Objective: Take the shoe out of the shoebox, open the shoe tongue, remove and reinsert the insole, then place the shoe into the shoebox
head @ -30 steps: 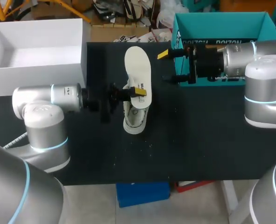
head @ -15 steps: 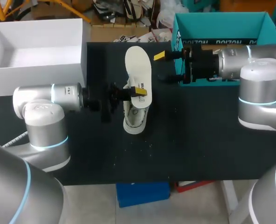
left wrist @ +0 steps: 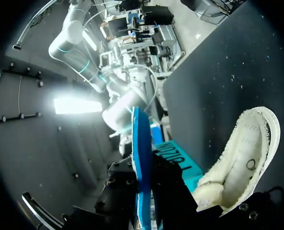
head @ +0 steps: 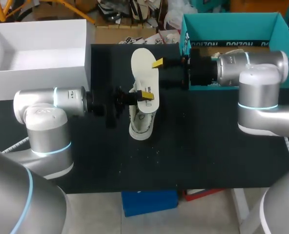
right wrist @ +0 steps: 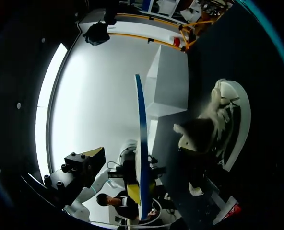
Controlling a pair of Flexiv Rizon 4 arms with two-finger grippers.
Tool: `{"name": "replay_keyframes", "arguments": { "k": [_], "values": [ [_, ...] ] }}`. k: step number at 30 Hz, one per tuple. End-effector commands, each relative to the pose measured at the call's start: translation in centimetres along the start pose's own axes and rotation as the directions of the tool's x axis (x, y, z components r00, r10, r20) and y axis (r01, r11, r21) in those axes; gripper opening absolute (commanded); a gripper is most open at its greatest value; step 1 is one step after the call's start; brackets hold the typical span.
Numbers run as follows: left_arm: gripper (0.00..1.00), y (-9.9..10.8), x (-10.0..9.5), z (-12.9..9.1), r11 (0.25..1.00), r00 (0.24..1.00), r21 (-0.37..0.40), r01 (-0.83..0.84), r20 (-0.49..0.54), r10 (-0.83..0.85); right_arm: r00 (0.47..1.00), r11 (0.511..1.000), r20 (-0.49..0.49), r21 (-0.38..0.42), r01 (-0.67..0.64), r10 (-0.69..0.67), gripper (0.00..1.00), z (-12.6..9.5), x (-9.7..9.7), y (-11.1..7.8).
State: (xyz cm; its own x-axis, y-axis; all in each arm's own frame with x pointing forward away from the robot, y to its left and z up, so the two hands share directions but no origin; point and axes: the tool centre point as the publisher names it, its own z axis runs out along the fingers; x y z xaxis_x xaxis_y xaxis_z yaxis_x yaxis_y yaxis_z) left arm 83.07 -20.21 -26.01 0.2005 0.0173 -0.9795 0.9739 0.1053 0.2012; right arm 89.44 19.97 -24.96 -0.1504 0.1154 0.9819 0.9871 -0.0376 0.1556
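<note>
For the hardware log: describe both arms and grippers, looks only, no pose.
The left arm and right arm are silver-grey, built of rounded tubes and domes, each with a glowing light-blue ring at a joint. The wrists turn black. The left gripper and right gripper are black with bright yellow fingertips.

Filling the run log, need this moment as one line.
left pincer: shut on insole, upright over shoe | right pincer: open, at insole's edge | shoe: on table, not boxed
</note>
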Motion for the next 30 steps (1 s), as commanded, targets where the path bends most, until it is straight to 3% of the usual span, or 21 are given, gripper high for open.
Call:
{"name": "replay_keyframes", "arguments": {
  "k": [1, 5, 8, 9, 10, 11, 12, 18, 19, 20, 26, 30],
  "values": [
    [0.00, -0.1, 0.1, 0.1, 1.000, 1.000, -0.006, -0.004, -0.001, 0.004, 1.000, 1.000, 0.004, -0.004, 0.001, -0.001, 0.80, 0.4, -0.1, 0.2],
    [0.00, -0.1, 0.1, 0.1, 1.000, 1.000, -0.006, -0.004, -0.001, 0.004, 1.000, 1.000, 0.009, -0.008, 0.004, -0.004, 0.50, 0.6, -0.2, 0.6],
    [0.00, -0.1, 0.1, 0.1, 1.000, 1.000, -0.006, -0.004, -0.001, 0.004, 1.000, 1.000, 0.012, -0.008, 0.004, -0.004, 0.45, 0.8, -0.2, 0.8],
    [0.00, -0.1, 0.1, 0.1, 1.000, 1.000, -0.006, -0.004, -0.001, 0.004, 1.000, 1.000, 0.014, -0.007, 0.004, -0.004, 0.38, 0.8, -0.2, 0.9],
    [0.00, -0.1, 0.1, 0.1, 1.000, 1.000, -0.006, -0.004, -0.001, 0.004, 1.000, 1.000, 0.016, -0.004, 0.003, -0.002, 0.28, 0.9, -0.3, 0.9],
    [0.00, -0.1, 0.1, 0.1, 1.000, 1.000, -0.006, -0.004, -0.001, 0.004, 1.000, 1.000, 0.023, 0.006, 0.002, -0.002, 0.07, 1.0, -0.3, 1.0],
    [0.00, -0.1, 0.1, 0.1, 1.000, 1.000, -0.006, -0.004, -0.001, 0.004, 1.000, 1.000, 0.031, 0.013, 0.000, 0.000, 0.00, 1.0, -0.3, 1.1],
    [0.00, -0.1, 0.1, 0.1, 1.000, 1.000, -0.006, -0.004, -0.001, 0.004, 1.000, 1.000, 0.031, 0.013, 0.000, 0.000, 0.00, 1.0, -0.3, 1.1],
    [0.07, -0.1, 0.1, 0.1, 1.000, 1.000, -0.006, -0.004, -0.001, 0.004, 1.000, 1.000, 0.031, 0.013, 0.000, 0.000, 0.00, 1.0, -0.3, 1.1],
    [1.00, 0.0, -0.2, -0.1, 1.000, 1.000, -0.023, -0.004, -0.019, 0.003, 1.000, 1.000, 0.031, 0.013, 0.000, 0.000, 0.00, 1.0, -0.3, 1.1],
    [1.00, 0.0, -2.6, -2.8, 0.988, 0.951, -0.150, -0.046, -0.308, -0.003, 1.000, 1.000, 0.031, 0.013, 0.000, 0.000, 0.00, 1.0, -0.3, 1.1],
    [1.00, -0.7, -4.5, -5.0, 0.982, 0.839, -0.178, -0.056, -0.543, -0.051, 1.000, 1.000, 0.031, 0.013, 0.000, 0.000, 0.00, 1.0, -0.3, 1.1]
  ]
}}
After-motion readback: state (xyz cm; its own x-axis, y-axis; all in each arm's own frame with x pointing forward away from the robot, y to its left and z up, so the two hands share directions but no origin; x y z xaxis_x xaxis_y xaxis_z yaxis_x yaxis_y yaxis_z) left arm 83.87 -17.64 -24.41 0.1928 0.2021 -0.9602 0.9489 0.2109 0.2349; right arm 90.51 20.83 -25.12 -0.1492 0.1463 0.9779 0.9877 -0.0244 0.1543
